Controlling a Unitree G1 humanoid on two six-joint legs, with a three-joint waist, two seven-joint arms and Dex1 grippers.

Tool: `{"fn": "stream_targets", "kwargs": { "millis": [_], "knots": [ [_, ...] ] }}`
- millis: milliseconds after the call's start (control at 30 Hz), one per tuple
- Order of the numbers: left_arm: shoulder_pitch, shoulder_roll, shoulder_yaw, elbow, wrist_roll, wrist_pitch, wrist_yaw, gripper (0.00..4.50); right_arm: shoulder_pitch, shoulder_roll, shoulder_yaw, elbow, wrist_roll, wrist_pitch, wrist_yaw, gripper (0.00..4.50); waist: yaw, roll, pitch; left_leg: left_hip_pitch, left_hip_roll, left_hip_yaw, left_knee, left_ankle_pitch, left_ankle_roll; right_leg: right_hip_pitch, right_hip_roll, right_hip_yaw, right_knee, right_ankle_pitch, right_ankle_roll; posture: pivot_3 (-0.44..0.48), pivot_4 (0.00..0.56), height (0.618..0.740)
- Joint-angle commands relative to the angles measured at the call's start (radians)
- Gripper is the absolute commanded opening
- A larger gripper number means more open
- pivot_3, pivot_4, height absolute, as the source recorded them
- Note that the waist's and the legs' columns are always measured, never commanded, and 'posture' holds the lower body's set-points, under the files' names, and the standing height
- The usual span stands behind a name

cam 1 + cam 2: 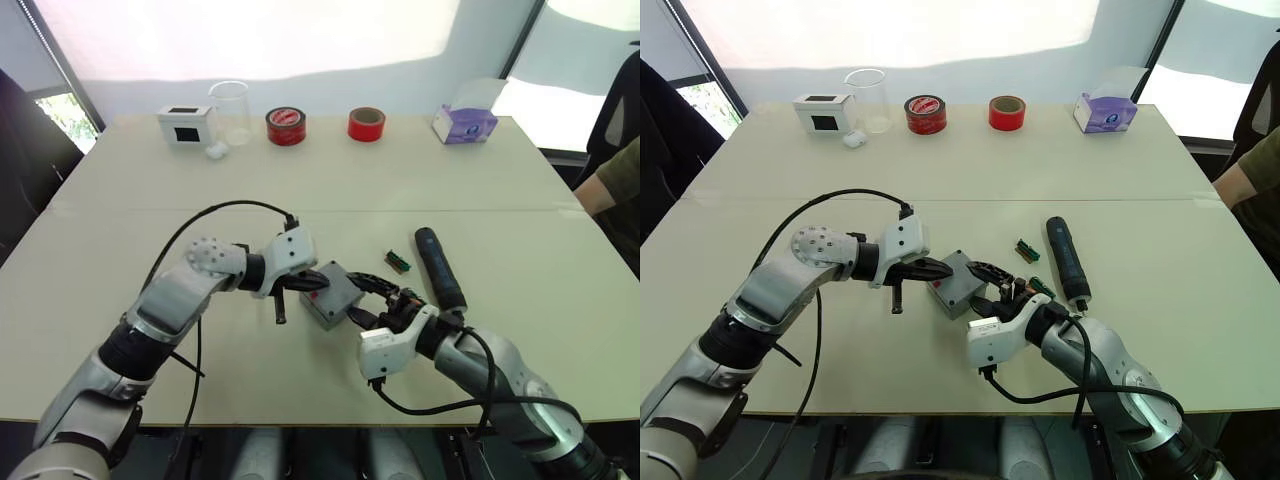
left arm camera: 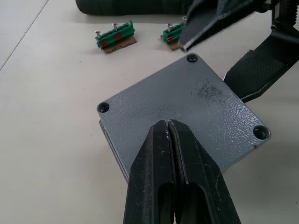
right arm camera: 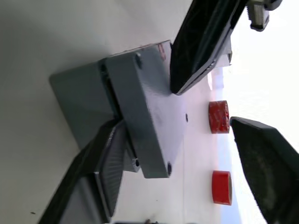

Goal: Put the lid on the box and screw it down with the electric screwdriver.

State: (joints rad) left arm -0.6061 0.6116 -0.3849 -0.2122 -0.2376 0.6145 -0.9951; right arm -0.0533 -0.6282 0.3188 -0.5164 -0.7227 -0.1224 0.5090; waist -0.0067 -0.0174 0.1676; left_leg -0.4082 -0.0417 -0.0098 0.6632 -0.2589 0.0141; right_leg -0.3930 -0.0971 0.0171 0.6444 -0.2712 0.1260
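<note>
box: the box sits on the table near the front edge, about the middle, between the 2 grippers; grey, with its side wall showing below the lid.
lid: the lid lies on top of the box, a grey textured plate with screw holes at its corners. in the right wrist view its edge overhangs the box wall a little, so it looks slightly out of line with the box.
left gripper: the left gripper comes in from the robot's left, fingers pressed together with nothing between them, their tips over the lid's top face. whether the tips touch the plate cannot be told.
right gripper: the right gripper comes in from the robot's right with its fingers spread apart. 1 ribbed finger lies against the box's side wall under the lid's edge; the other sits off to the side, apart from the box. it grips nothing.
electric screwdriver: the electric screwdriver lies flat on the table just to the right of the box, beyond the right gripper, untouched by either gripper.
green pieces: 2 small green pieces lie on the table between the box and the screwdriver.
far edge of table: a white box with a black window, a clear beaker, 2 red tape rolls and a tissue box stand in a row.
right edge: a person's arm shows beside the table.
</note>
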Motion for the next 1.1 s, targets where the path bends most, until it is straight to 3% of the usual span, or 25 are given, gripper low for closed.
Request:
{"fn": "stream_targets", "kwargs": {
  "millis": [33, 633, 733, 933, 1100],
  "knots": [
    [0.057, 0.009, -0.056, 0.049, 0.054, -0.015, -0.005, 0.00, 0.018, -0.001, -0.024, -0.041, 0.010, -0.020, 0.003, 3.55, 0.000, 0.000, -0.001, 0.000, 0.000, 0.000, 0.000, 0.000, 0.000, 0.000, 0.000, 0.000, 0.000, 0.000, 0.000, 0.000, 0.150, 0.740],
    [0.079, 0.009, -0.046, 0.089, 0.083, 0.002, 0.034, 0.00, 0.076, -0.005, -0.112, -0.052, 0.113, -0.055, 0.024, 3.55, 0.000, 0.000, -0.005, 0.002, 0.000, -0.001, 0.000, 0.000, 0.000, 0.002, 0.000, 0.000, 0.000, 0.000, 0.000, 0.000, 0.150, 0.740],
    [0.082, 0.001, -0.031, 0.081, 0.070, -0.008, 0.035, 0.00, 0.085, -0.001, -0.119, -0.053, 0.159, -0.049, 0.042, 3.06, -0.001, 0.000, -0.005, 0.002, 0.000, -0.001, 0.000, 0.000, 0.000, 0.002, 0.000, 0.000, 0.000, 0.000, 0.000, 0.000, 0.150, 0.740],
    [0.087, 0.007, -0.026, 0.063, 0.064, -0.007, 0.022, 0.00, 0.115, 0.005, -0.134, -0.058, 0.235, -0.010, 0.074, 0.78, 0.000, 0.000, -0.005, 0.002, 0.000, -0.001, 0.000, 0.000, 0.000, 0.003, 0.000, 0.000, 0.000, 0.000, 0.000, 0.000, 0.150, 0.740],
    [0.060, -0.012, 0.079, 0.038, -0.047, 0.080, 0.012, 0.00, 0.173, 0.046, -0.183, -0.115, 0.482, 0.177, 0.175, 0.78, -0.001, 0.000, -0.005, 0.002, 0.001, -0.001, 0.000, 0.000, 0.000, 0.002, 0.000, 0.000, 0.000, 0.000, -0.001, 0.000, 0.150, 0.740]
  ]
}}
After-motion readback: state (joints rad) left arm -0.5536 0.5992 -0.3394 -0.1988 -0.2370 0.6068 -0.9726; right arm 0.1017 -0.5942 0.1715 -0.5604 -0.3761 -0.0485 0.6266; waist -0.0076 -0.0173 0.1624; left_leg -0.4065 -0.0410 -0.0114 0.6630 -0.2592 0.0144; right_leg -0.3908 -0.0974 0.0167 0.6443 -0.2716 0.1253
